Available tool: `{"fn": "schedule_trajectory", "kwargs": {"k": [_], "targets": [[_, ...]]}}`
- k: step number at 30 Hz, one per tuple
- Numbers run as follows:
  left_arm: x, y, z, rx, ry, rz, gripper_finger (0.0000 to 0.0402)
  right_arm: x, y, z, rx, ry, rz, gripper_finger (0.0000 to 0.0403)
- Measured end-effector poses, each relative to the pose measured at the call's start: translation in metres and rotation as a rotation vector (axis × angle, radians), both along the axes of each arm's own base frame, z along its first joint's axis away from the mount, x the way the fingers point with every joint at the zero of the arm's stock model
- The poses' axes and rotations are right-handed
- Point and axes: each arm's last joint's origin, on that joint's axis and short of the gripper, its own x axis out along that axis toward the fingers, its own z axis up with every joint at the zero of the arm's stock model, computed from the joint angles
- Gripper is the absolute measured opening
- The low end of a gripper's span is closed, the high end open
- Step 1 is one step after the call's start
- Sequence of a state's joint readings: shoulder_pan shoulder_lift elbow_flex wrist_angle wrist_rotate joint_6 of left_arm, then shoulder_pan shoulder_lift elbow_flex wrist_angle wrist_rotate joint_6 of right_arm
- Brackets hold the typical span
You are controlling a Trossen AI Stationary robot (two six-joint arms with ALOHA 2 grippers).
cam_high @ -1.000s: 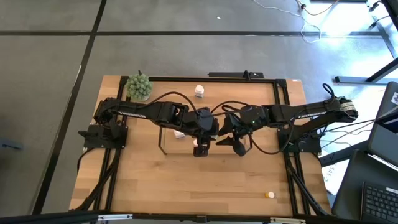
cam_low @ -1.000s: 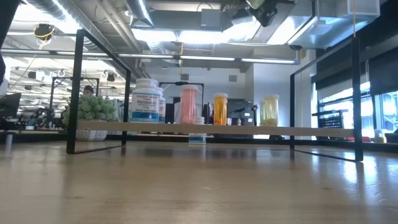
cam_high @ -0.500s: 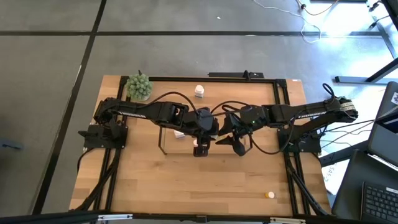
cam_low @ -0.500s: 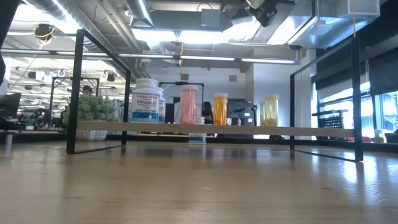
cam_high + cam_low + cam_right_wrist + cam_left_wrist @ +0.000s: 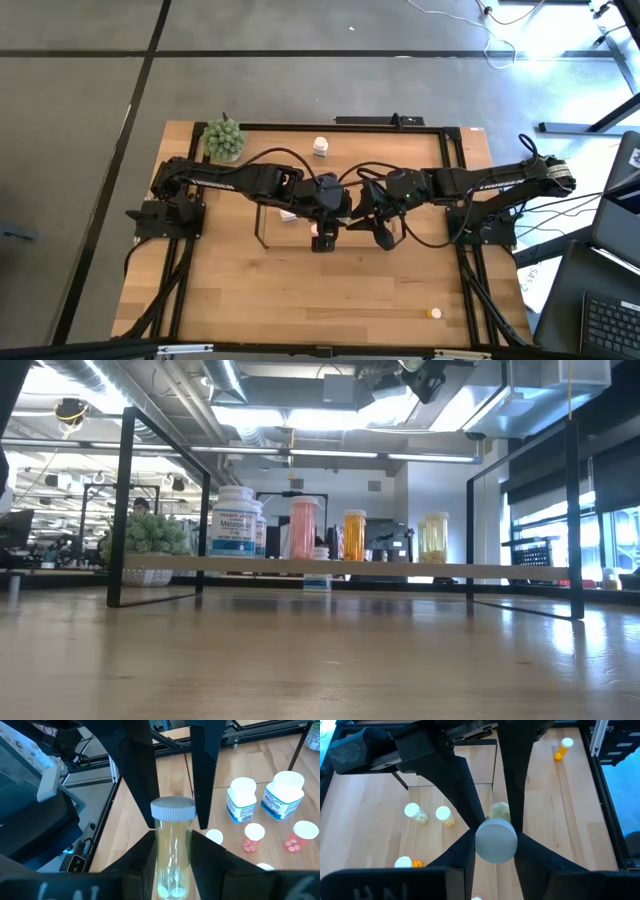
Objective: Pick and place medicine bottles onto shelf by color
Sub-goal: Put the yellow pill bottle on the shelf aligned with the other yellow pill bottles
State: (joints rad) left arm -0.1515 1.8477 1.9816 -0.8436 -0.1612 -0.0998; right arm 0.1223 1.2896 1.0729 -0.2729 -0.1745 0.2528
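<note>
The shelf (image 5: pixel 262 226), a black wire frame with a light wood board (image 5: pixel 400 569), stands mid-table. On its board stand two white bottles (image 5: pixel 235 520), two pink ones (image 5: pixel 303 528), an orange one (image 5: pixel 354 535) and two pale yellow ones (image 5: pixel 436 537). Both arms meet above it. My left gripper (image 5: pixel 322 238) is shut on a white-capped bottle with a pale body (image 5: pixel 495 840). My right gripper (image 5: pixel 383 237) is shut on the same clear, white-capped bottle (image 5: pixel 172 845) with pale yellow pills at its bottom. My left gripper pinches the bottle between its two fingers, right by the white cap (image 5: pixel 480 839). The cap faces the wrist camera and hides the body, so how far down the fingers reach cannot be told. The bottle is lifted clear of the table. My right gripper pinches the clear bottle between its two fingers by the body, below the white cap. The bottle stands upright between the fingers, cap up, with its pills (image 5: pixel 169 892) at the low end. It is lifted clear.
A green round plant (image 5: pixel 224 139) sits at the table's far left. One white bottle (image 5: pixel 320 147) stands by the far edge and an orange one (image 5: pixel 433 313) lies near the front right. Pale and orange bottles (image 5: pixel 415 812) and white and pink ones (image 5: pixel 241 800) are below the grippers.
</note>
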Motion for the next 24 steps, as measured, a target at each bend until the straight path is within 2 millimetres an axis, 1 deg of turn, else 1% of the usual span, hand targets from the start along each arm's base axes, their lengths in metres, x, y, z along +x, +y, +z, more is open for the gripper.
{"fn": "schedule_trajectory", "kwargs": {"k": [7, 14, 18, 24], "targets": [[0.001, 0.000, 0.001, -0.002, -0.009, 0.003, 0.0136, 0.000, 0.000, 0.000, 0.001, -0.001, 0.004, 0.0107], [0.002, 0.001, 0.002, -0.003, -0.026, 0.009, 0.0162, 0.000, 0.000, 0.000, 0.001, -0.001, 0.003, 0.0107], [0.001, 0.001, 0.002, 0.001, -0.026, 0.006, 0.0165, 0.000, 0.000, 0.000, 0.007, 0.001, 0.000, 0.0107], [-0.008, 0.004, 0.013, 0.019, -0.048, 0.004, 0.0164, 0.000, 0.000, 0.000, 0.018, 0.008, -0.020, 0.0107]]}}
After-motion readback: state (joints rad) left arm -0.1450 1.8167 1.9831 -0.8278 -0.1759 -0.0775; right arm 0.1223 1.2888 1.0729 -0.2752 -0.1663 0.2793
